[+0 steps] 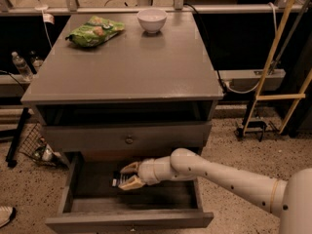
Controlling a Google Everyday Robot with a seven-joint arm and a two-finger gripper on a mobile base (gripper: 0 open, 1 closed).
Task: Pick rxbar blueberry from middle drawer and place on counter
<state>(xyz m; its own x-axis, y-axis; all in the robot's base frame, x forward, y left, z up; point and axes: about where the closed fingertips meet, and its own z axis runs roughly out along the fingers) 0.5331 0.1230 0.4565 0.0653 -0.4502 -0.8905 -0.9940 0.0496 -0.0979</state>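
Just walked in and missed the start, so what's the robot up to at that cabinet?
The robot's arm reaches into the open middle drawer, with its tool at the dark rxbar blueberry inside it. The bar is not yet out of the drawer. Up on the counter sit a green snack bag and a white bowl.
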